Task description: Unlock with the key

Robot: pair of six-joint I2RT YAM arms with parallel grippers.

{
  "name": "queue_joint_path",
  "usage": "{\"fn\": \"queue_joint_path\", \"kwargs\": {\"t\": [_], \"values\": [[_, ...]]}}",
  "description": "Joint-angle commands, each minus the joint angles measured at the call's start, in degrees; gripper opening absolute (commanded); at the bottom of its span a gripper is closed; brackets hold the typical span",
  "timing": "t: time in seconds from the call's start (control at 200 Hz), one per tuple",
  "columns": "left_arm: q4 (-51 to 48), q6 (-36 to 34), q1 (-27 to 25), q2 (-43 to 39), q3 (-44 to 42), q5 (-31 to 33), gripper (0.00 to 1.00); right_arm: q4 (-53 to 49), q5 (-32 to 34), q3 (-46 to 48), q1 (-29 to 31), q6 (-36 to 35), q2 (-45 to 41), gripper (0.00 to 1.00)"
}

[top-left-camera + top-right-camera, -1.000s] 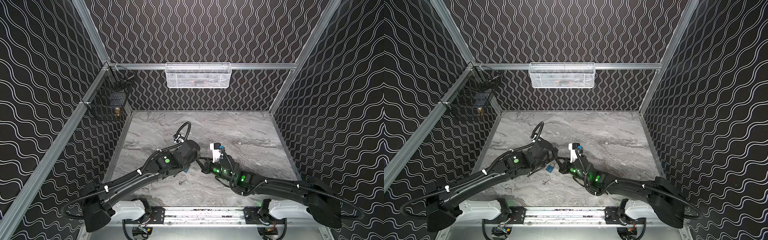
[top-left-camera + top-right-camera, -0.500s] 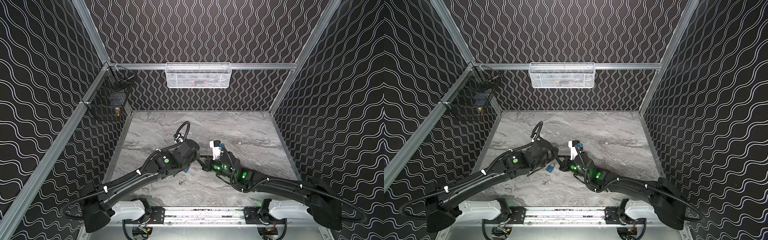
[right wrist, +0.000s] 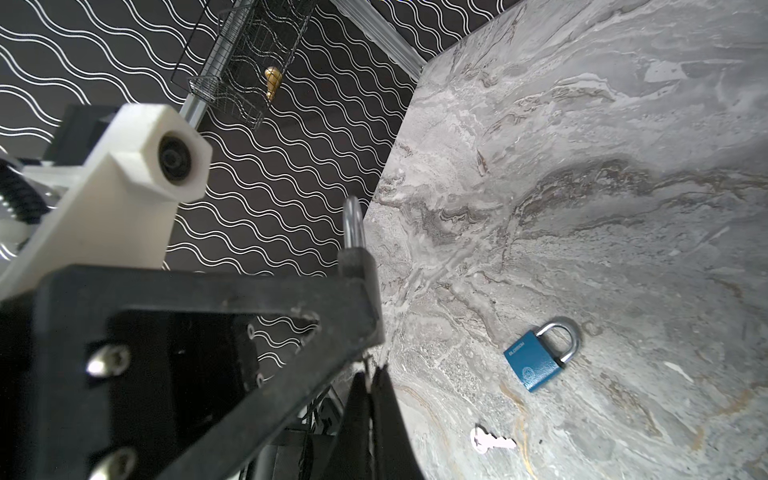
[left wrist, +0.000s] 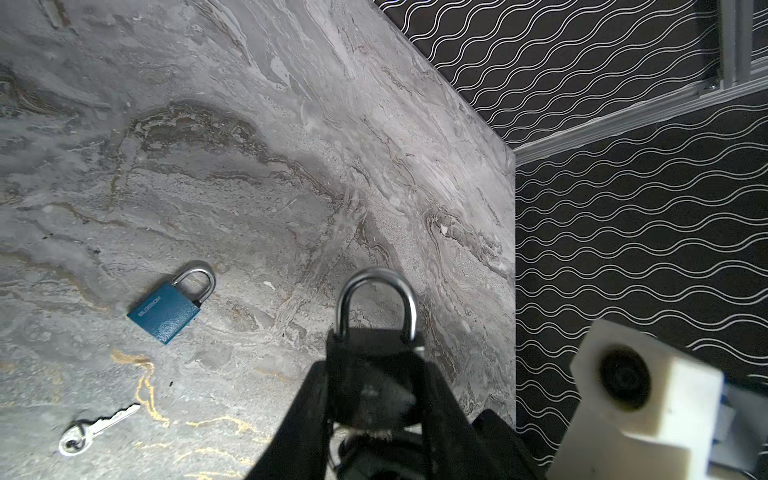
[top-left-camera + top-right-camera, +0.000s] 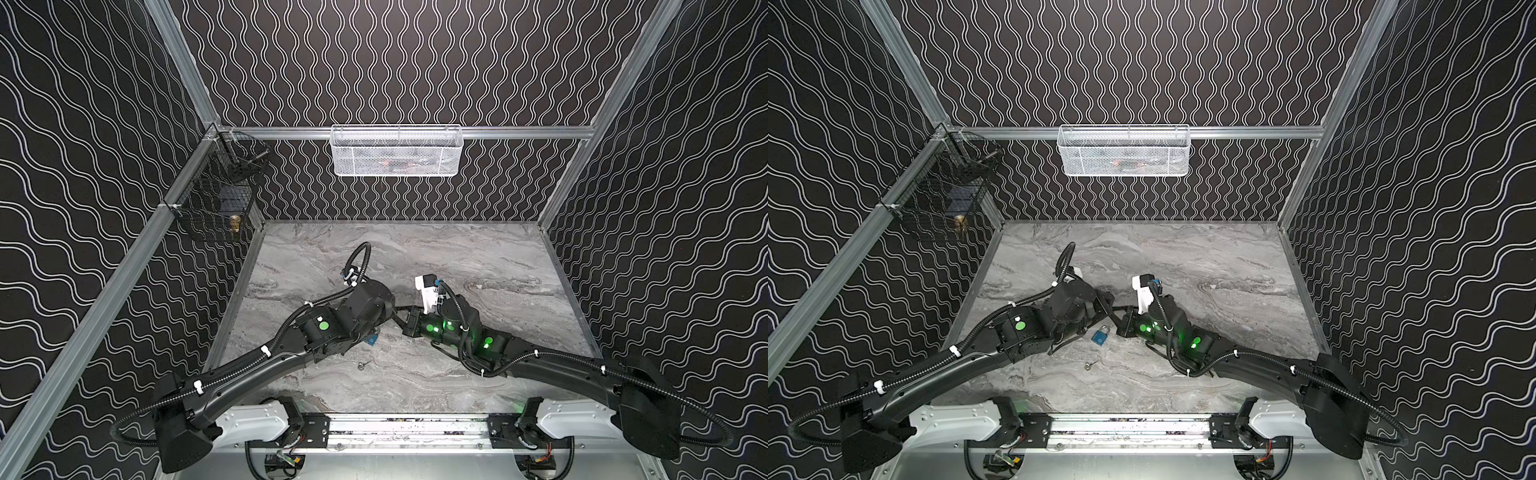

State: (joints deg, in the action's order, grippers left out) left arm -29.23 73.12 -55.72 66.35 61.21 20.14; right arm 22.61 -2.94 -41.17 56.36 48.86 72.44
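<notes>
Left gripper [image 4: 374,370] pinches black padlock [image 4: 376,399]. Right gripper [image 3: 371,386] pressed together, just at its 3 o'clock. Blue padlock [image 5: 1101,334] flat on table [image 5: 1183,266], loose key [image 5: 1090,365] at its 7 o'clock.

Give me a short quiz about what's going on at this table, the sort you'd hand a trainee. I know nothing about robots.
1. Multiple choice: what does the left gripper hold? A) a cup B) a black padlock C) a sponge
2. True or false: the blue padlock and a loose key lie on the table, and neither gripper touches them.
3. Fill in: the right gripper is ____ (open or shut).

Key: 1 B; 2 true; 3 shut.
</notes>
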Motion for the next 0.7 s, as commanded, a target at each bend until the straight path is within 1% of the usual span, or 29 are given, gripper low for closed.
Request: {"fn": "queue_joint_path", "kwargs": {"t": [0.0, 0.125, 0.305, 0.515, 0.696], "values": [[1.38, -0.29, -0.62, -0.84, 0.31, -7.59, 0.00, 5.82, -1.12, -0.79, -0.02, 1.00, -0.60, 0.00], [3.87, 1.35, -0.61, -2.08, -1.25, -6.45, 0.00, 7.19, -3.01, -0.06, -0.01, 2.80, -0.91, 0.00], [7.22, 2.98, -0.70, -3.40, -3.14, -6.61, 0.00, 10.55, -5.88, 0.19, -0.27, 5.15, -0.58, 0.00], [9.72, 4.40, -0.68, -4.69, -4.38, -6.32, 0.00, 16.61, -8.69, 2.05, -1.62, 11.35, 1.00, 0.00], [14.89, 6.33, -0.65, -6.56, -6.99, -7.48, 0.00, 21.09, -10.93, 2.41, -2.47, 15.91, 3.11, 0.00]]}}
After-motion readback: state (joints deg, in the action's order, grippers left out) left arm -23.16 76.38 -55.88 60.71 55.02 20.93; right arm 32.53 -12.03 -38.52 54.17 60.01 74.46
